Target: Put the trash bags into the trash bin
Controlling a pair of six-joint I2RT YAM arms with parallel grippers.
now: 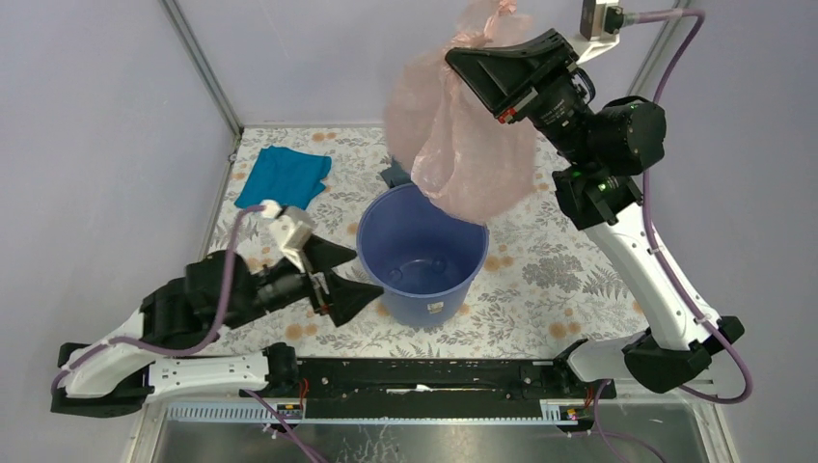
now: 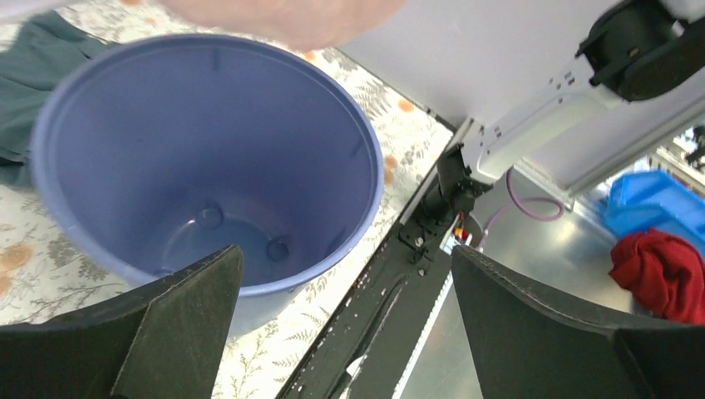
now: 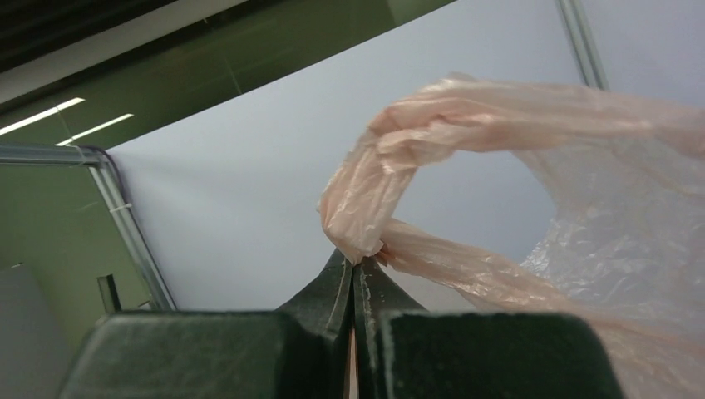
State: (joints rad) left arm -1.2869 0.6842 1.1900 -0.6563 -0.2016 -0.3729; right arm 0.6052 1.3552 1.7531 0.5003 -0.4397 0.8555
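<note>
Right wrist shows the right gripper pinching the trash bag by its bunched handle at the fingertips, a sound hold for seemingly limp, featherlight film; left gripper gapes empty.

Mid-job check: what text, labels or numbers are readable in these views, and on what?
Nothing can be read in any view.
White sticker on the near outer wall of the bucket: print too small to read.
Pink bag: no print visible.
</note>
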